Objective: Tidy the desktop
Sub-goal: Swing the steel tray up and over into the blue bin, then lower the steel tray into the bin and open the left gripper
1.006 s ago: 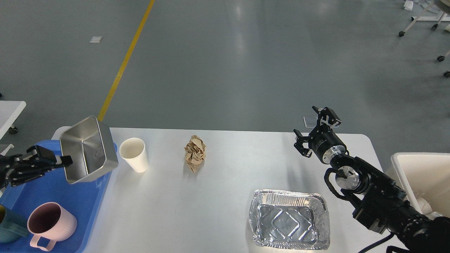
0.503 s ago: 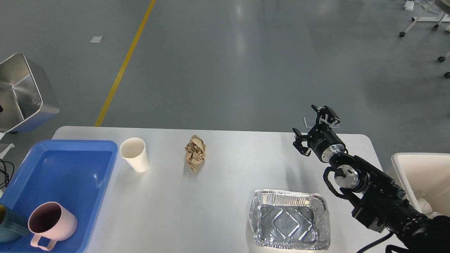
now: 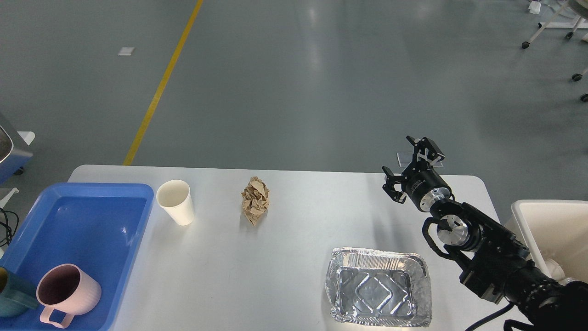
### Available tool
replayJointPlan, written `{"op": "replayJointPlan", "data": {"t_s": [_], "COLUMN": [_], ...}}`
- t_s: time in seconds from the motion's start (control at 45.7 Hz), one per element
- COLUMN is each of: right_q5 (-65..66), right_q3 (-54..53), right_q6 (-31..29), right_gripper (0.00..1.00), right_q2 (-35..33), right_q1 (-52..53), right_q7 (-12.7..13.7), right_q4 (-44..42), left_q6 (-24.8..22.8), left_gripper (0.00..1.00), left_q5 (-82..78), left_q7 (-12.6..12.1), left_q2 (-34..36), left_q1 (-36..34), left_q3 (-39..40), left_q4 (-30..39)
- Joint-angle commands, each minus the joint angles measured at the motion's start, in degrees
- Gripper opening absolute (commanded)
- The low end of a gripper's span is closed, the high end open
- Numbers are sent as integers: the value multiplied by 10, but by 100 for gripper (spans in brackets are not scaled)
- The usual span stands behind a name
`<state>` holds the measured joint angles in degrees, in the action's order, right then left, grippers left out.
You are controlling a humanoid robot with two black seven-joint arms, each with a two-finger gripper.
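The steel pan (image 3: 5, 151) is now only a sliver at the left edge of the frame, where a second ago it hung tilted over the blue tray (image 3: 27, 216) in the left tool's grip and half a second ago sat higher at the upper left. The left arm and its tool are gone from view. The right tool (image 3: 409, 168) has crept slightly left and up.

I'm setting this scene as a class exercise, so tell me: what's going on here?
A two-armed robot is tidying the desktop. Its right hand hangs open and empty above the far right of the top. The left hand is out of view. A paper cup, a crumpled paper ball and a foil tray sit on the top; a pink mug lies in the blue tray.
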<state>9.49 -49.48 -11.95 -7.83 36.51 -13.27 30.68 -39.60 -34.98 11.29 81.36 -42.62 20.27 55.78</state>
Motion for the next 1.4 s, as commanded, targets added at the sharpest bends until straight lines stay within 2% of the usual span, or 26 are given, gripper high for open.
{"op": "replayJointPlan", "data": {"t_s": [0.0,0.284,0.634,0.919,1.094,1.378], "right_q5": [0,0,0,0,0,0], "right_q3": [0,0,0,0,0,0], "right_q6": [0,0,0,-1,-1,-1], "right_gripper": [100,100,100,100,100,100], "right_q2": [0,-2,-5,-5,-5,-5], "right_q1": [-2,-7,-12,-18,-18,-21], "right_q7": [0,0,0,0,0,0], "right_q4": [0,1,-2,-2,-2,-3], "left_q6": [0,8,22,44,62,76], "left_gripper": [0,0,0,0,0,1], "left_q5": [0,-2,-11,-11,-11,-11], "left_q7": [0,0,0,-2,-31,-48], "left_q2": [-41,-163,-290,-317,-333,-343], "left_q1": [5,43,90,90,91,91], "left_q3": [-15,-17,-17,-19,-19,-19], "left_q4": [-62,-191,-281,-289,-292,-292]}}
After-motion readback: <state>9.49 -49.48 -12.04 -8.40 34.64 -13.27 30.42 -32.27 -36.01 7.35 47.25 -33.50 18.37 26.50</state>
